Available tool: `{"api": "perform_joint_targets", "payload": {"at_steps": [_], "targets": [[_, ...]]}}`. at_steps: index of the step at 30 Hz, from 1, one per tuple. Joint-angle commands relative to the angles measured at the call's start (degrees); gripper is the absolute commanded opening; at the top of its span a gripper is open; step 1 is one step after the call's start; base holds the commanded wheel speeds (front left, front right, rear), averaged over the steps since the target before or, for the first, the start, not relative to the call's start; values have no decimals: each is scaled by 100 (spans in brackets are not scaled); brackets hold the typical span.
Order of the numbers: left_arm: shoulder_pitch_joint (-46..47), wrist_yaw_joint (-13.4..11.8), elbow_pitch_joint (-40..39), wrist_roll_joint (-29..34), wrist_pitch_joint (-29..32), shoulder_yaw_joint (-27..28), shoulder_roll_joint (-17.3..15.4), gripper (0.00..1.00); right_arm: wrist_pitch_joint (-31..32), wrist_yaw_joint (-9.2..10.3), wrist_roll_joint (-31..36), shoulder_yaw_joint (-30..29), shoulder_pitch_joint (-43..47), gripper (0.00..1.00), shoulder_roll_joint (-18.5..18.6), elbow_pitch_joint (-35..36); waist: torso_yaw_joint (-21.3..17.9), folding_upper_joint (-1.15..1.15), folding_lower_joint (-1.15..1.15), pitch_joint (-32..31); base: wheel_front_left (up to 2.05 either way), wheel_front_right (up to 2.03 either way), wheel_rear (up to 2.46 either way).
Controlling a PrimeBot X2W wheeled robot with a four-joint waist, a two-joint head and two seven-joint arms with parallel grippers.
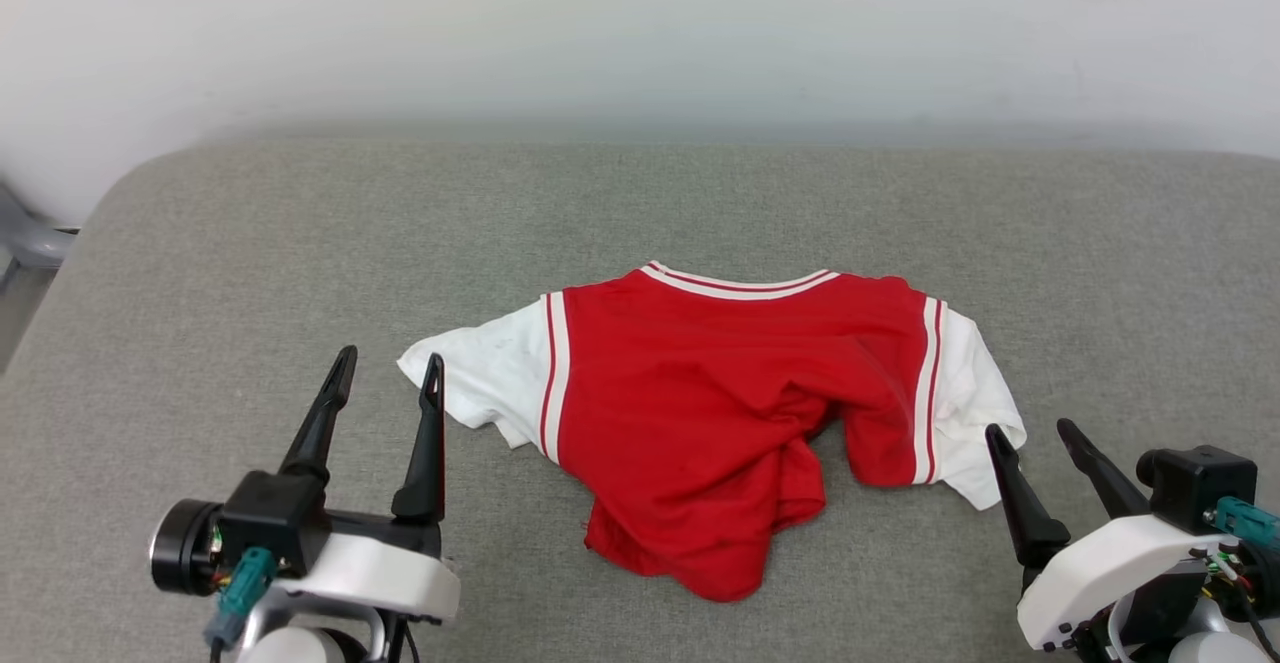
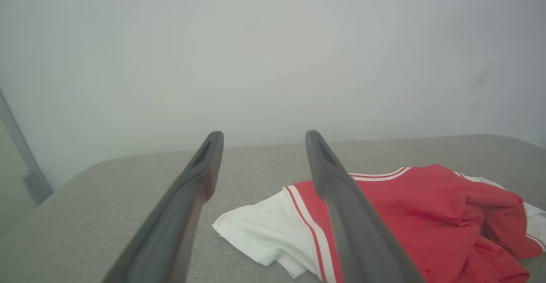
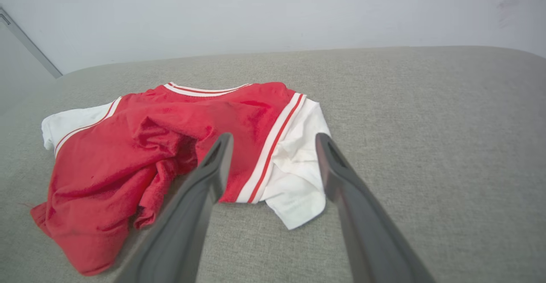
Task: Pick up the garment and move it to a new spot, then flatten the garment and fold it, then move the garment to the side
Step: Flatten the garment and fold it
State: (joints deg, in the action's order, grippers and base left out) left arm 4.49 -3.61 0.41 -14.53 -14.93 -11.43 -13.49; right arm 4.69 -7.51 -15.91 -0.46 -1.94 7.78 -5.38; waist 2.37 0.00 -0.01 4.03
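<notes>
Two dark-fingered grippers flank one garment on a grey woven fabric cushion [image 1: 300, 223] that runs back to a plain white wall [image 1: 640, 23]. At the lower left of the head view is the left gripper [image 1: 390, 355], white-bodied with two long black fingers. Its fingers are spread apart with nothing between them. Its inner fingertip appears just beside the edge of the frame-left white sleeve [image 1: 480, 373] but is well above it, not touching. In the left wrist view the same fingers stand parted, with that sleeve showing in the gap low in the frame.

The garment [image 1: 690, 393], a red jersey T-shirt with white short sleeves and red-white striped trim, lies at the centre of the head view, slightly below the middle. Its striped collar [image 1: 740, 285] points toward the wall and the shoulders lie flat. The lower red part is bunched and twisted into folds, ending in a rumpled lump at lower centre. The frame-right white sleeve [image 1: 975, 403] lies spread on the cushion.

At the lower right, the right gripper [image 1: 1028, 428] has its fingers apart and empty, tips well above the cushion, appearing just beside that sleeve's lower edge. The right wrist view shows the sleeve in the gap between the parted fingers.
</notes>
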Motion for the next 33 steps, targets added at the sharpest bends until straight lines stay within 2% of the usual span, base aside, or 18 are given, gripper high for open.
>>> {"api": "perform_joint_targets", "payload": {"at_steps": [1,6,10,14,21,24,27,33], "targets": [[-84,-3,-40,41,-34,5,38,100,29,4,-35,-1,84,100,21,32,17,0,1,-13,0,0,0],[-265,109,-107,234,-26,32,208,100,103,4,-26,13,114,100,19,47,51,0,1,-38,0,0,0],[-151,214,-74,367,-27,61,252,100,431,4,46,-100,-65,100,54,41,111,0,1,52,0,0,0],[-20,315,-38,446,-28,132,316,100,1187,4,167,-206,-390,100,112,-51,191,0,1,198,0,0,0],[99,482,104,572,-27,181,477,100,2868,4,281,-340,-1049,100,150,-317,374,0,1,422,0,0,0],[168,541,148,623,-27,205,544,100,3336,4,344,-395,-1278,100,136,-363,455,0,1,498,0,0,0],[199,600,184,659,-27,235,590,100,3593,4,452,-498,-1417,100,95,-443,528,0,1,571,0,0,0],[288,689,222,730,-28,307,642,100,3691,4,553,-674,-1622,100,-7,-594,628,0,1,719,0,0,0]]}}
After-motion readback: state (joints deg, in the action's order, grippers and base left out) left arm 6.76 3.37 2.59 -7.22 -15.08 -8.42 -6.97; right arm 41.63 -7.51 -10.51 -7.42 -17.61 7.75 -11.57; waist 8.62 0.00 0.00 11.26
